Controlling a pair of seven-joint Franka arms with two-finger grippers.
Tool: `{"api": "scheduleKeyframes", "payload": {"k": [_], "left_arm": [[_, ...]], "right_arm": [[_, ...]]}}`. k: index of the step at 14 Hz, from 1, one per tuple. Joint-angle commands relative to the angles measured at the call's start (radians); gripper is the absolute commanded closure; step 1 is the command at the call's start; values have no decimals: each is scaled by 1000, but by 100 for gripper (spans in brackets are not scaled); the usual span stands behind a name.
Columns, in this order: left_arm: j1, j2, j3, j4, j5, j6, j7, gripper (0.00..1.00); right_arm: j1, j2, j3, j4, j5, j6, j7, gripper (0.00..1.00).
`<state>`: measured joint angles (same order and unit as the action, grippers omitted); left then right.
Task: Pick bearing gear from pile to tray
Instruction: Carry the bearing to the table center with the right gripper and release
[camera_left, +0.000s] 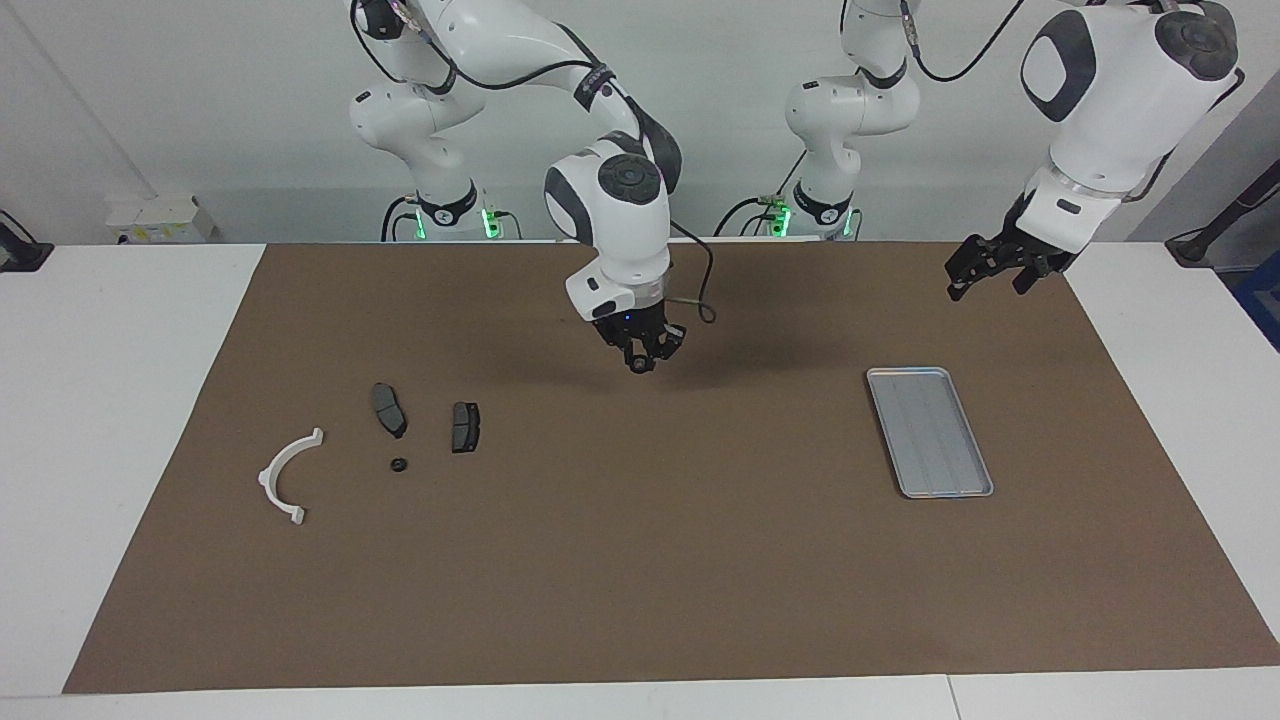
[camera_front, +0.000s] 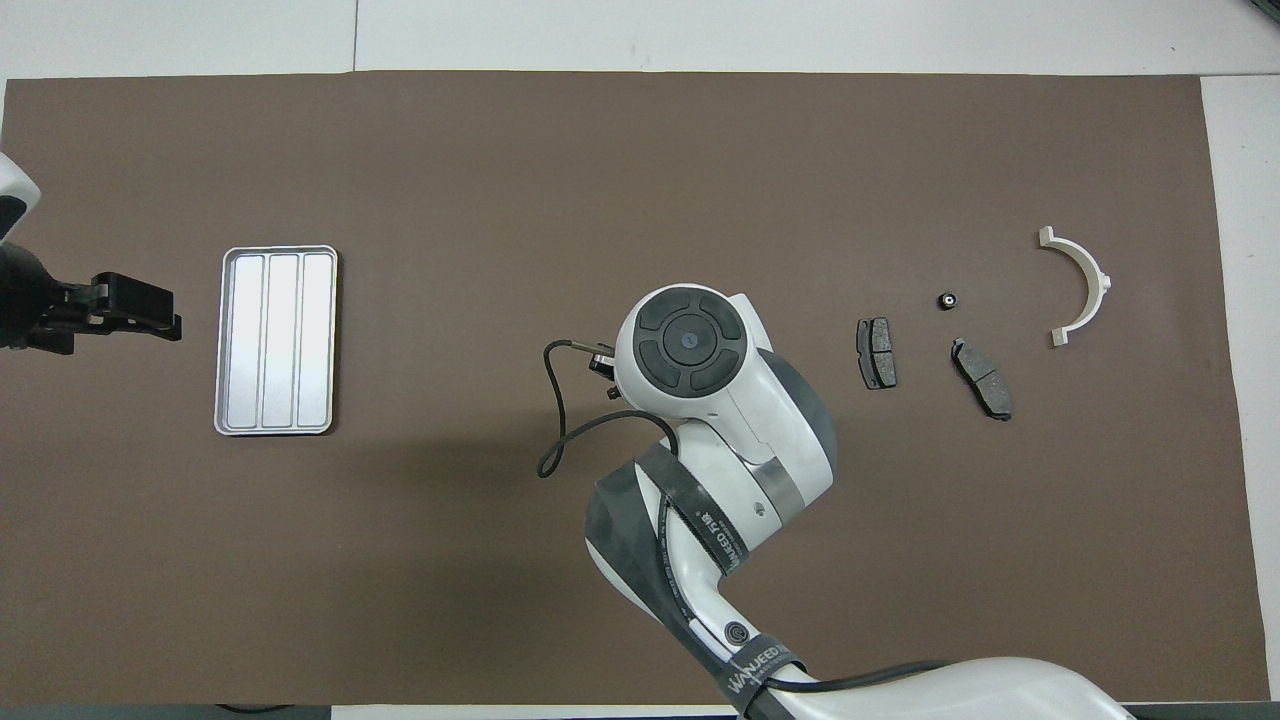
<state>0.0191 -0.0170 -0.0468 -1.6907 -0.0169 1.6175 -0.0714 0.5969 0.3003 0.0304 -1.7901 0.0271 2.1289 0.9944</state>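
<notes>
The pile lies toward the right arm's end of the table: a white half-ring bracket (camera_left: 287, 474) (camera_front: 1082, 285), two dark brake pads (camera_left: 389, 409) (camera_left: 465, 426) (camera_front: 876, 352) (camera_front: 982, 377), and one small black round bearing gear (camera_left: 398, 465) (camera_front: 947, 299). The silver ridged tray (camera_left: 929, 431) (camera_front: 276, 340) lies toward the left arm's end and holds nothing. My right gripper (camera_left: 640, 362) hangs over the bare mat between pile and tray, fingers closed on a small dark round piece. In the overhead view its own wrist hides it. My left gripper (camera_left: 985, 272) (camera_front: 140, 306) waits open, raised beside the tray.
A brown mat (camera_left: 640, 560) covers most of the white table. A loose black cable (camera_front: 560, 420) loops off the right wrist.
</notes>
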Motion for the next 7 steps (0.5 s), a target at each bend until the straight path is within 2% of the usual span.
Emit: {"api": "scheduleKeyframes", "payload": {"k": [1, 7], "left_arm": [[4, -20, -4, -12, 11, 1, 4, 0], [4, -20, -4, -12, 11, -4, 4, 0]], "right_arm": [[-5, 2, 3, -55, 25, 55, -14, 100], [-5, 48, 3, -84, 25, 105, -34, 100]]}}
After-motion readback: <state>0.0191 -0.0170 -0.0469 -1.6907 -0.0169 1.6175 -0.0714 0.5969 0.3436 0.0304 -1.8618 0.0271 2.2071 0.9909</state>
